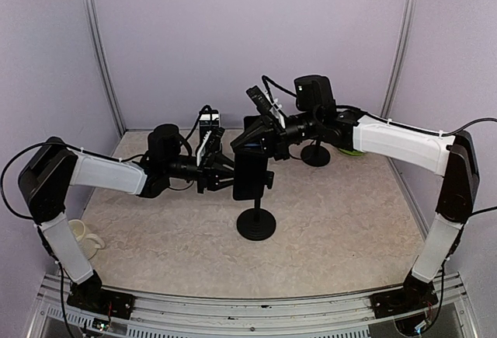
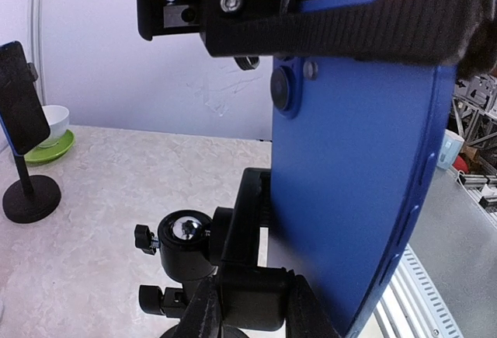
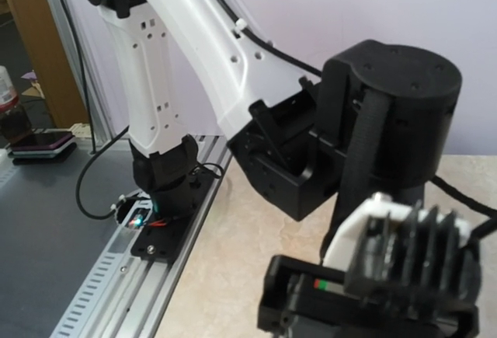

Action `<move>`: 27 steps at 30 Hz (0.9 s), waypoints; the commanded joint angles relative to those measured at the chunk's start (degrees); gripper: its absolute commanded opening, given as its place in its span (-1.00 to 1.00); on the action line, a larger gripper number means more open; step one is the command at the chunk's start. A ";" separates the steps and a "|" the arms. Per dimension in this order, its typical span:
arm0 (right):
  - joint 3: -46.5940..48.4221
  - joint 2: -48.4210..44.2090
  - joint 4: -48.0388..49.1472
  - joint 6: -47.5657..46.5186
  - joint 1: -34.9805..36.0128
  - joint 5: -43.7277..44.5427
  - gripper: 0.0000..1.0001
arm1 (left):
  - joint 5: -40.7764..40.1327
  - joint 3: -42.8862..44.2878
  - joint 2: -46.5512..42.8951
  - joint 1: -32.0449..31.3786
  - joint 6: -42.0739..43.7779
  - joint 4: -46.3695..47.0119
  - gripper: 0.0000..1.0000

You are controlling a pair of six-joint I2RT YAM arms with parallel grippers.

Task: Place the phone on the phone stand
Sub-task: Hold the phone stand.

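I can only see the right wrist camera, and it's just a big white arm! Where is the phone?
Observer: The blue phone is upright, pinched near its top by the left gripper.
Operator: Is it by the stand?
Observer: Yes, its back faces the cradle of the phone stand, very close, mid-table.
Operator: Anything else out there?
Observer: A second stand near the back wall holds another phone.

The mottled beige bench (image 1: 334, 221) carries a black phone stand (image 1: 256, 224) near its middle — a second stand (image 1: 315, 155) and green saucer (image 2: 62, 144) toward the far right corner — and a white mug (image 1: 84, 237) by the left edge.
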 commanded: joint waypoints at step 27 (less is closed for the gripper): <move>-6.35 -1.25 2.92 -2.88 -0.53 1.06 -1.00 | 1.40 -0.33 -4.31 -0.43 -0.91 2.24 -1.00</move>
